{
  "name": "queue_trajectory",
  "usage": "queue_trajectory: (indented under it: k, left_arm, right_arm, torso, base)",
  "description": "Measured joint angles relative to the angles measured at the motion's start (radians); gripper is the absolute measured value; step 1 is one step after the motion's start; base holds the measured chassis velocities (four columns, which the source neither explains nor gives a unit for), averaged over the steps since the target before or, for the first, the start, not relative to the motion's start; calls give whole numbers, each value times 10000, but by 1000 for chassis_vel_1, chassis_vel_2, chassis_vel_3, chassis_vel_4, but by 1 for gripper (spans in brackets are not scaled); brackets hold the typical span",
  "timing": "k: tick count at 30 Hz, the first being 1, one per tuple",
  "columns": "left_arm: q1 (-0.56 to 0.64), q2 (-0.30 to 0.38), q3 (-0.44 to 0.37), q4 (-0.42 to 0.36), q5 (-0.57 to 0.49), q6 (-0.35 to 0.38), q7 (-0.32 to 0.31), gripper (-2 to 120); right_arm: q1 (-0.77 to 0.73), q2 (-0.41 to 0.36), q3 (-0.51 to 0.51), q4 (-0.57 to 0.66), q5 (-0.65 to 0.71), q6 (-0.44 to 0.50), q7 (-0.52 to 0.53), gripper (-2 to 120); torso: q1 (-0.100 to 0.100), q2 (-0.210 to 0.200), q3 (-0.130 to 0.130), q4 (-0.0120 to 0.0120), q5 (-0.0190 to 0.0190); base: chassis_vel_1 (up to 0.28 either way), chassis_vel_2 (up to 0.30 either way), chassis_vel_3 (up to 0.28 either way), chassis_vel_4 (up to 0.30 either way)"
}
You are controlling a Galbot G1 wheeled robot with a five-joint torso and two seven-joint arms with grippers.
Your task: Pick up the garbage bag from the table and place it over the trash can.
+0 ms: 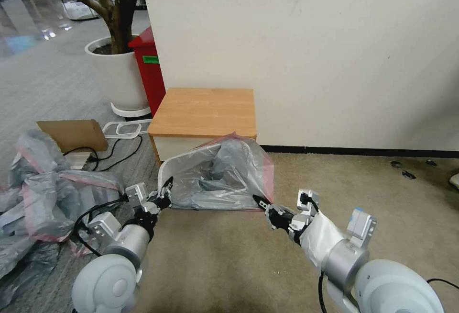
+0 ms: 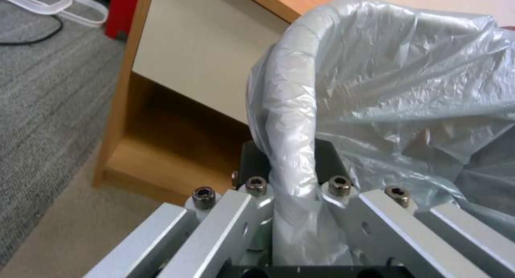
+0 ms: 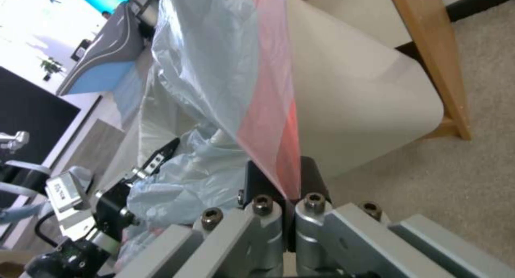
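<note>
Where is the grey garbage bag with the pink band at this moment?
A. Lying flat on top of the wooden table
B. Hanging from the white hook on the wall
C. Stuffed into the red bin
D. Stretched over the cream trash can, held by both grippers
D: the garbage bag drapes over the trash can, pinched by the left gripper and right gripper.

Soft, even indoor light falls everywhere, with weak shadows. Glare shines on the glossy floor [image 1: 33,26] far beyond the jaws.
</note>
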Motion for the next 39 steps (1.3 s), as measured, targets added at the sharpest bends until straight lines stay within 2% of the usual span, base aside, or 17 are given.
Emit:
queue_trajectory:
  k: [3, 6, 7, 9, 11, 13, 15, 16, 17, 21, 22, 24, 26, 30, 36, 38, 39]
  left_arm:
    - [-2, 10, 0, 0, -19, 3, -3, 5]
    - [-48, 55, -41, 167, 13, -2, -148, 5]
    - [-68, 96, -39, 279, 26, -4, -198, 5]
    - [-73, 112, -42, 321, 29, -6, -218, 5]
    - [-124, 183, -95, 503, 33, -29, -278, 5]
    - [-140, 190, -110, 534, 33, -36, -286, 5]
    - [-180, 196, -129, 592, 30, -51, -310, 5]
    - [-182, 195, -122, 601, 27, -51, -318, 5]
    - [-182, 195, -122, 601, 27, -51, -318, 5]
    - [-97, 190, -23, 530, 6, -50, -321, 5]
    - [-97, 190, -23, 530, 6, -50, -321, 5]
    - [-59, 215, 7, 481, -17, -44, -320, 5]
    - [-52, 221, 17, 472, -25, -40, -319, 5]
    - [12, 213, 111, 278, -108, -13, -305, 5]
    - [1, 164, 187, 217, -154, -2, -288, 5]
    - [-2, 145, 207, 200, -177, -1, -279, 5]
    - [-6, 122, 221, 195, -184, -1, -268, 5]
  right_arm:
    - [-102, 85, -7, 0, -220, -11, -19, 0]
    - [-446, 253, -12, -7, -1069, -2, -311, 10]
    - [-648, 344, -10, -7, -1482, -1, -530, 17]
    - [-742, 383, -17, -8, -1675, -24, -618, 20]
    - [-1197, 540, -39, -12, -2719, -152, -1101, 32]
    - [-1342, 587, -38, -14, -3069, -159, -1301, 34]
    - [-1618, 687, 58, -17, -3765, -47, -1759, 43]
    - [-1699, 748, 178, -19, -3990, 129, -2010, 48]
    - [-1699, 748, 178, -19, -3990, 129, -2010, 48]
    - [-1023, 1094, 498, -23, -4002, 1342, -2682, 67]
    - [-1023, 1094, 498, -23, -4002, 1342, -2682, 67]
    - [-453, 1556, 527, -88, -3870, 1869, -3150, 78]
    - [-292, 1774, 494, -258, -3923, 2052, -3286, 82]
    - [127, 2852, -38, -1452, -4184, 2593, -3428, 97]
    - [146, 3413, -392, -1988, -4222, 2747, -3437, 97]
    - [155, 3490, -392, -2101, -4216, 2822, -3415, 95]
    - [160, 3522, -377, -2129, -4157, 2906, -3358, 89]
  torso:
    - [0, 0, 0, 0, 0]
    - [0, 0, 0, -1, 0]
    - [0, 0, 0, 0, -3]
    - [0, 0, 0, -2, 0]
    - [0, 0, -1, -2, -1]
    - [0, 0, 0, -1, -1]
    - [1, 0, 0, -2, -1]
    - [0, 0, 0, -3, -1]
    - [0, 0, 0, -3, -1]
    - [0, 0, 0, -1, 0]
    - [0, 0, 0, -1, 0]
    - [0, 1, 0, 1, -2]
    - [1, 1, -1, 0, -4]
    - [0, 0, 0, 0, 1]
    - [0, 0, 0, 0, -1]
    - [0, 0, 0, -1, -1]
    - [0, 0, 0, 0, -1]
  base:
    - [0, 0, 0, 0]
    - [0, 0, 0, 0]
    - [0, 0, 0, 0]
    - [0, 0, 0, 0]
    - [0, 0, 0, 0]
    - [0, 0, 0, 0]
    - [0, 0, 0, 0]
    - [0, 0, 0, 0]
    - [0, 0, 0, 0]
    - [0, 0, 0, 0]
    - [0, 0, 0, 0]
    - [0, 0, 0, 0]
    - [0, 0, 0, 0]
    - [0, 0, 0, 0]
    - [0, 0, 0, 0]
    - [0, 0, 0, 0]
    - [0, 0, 0, 0]
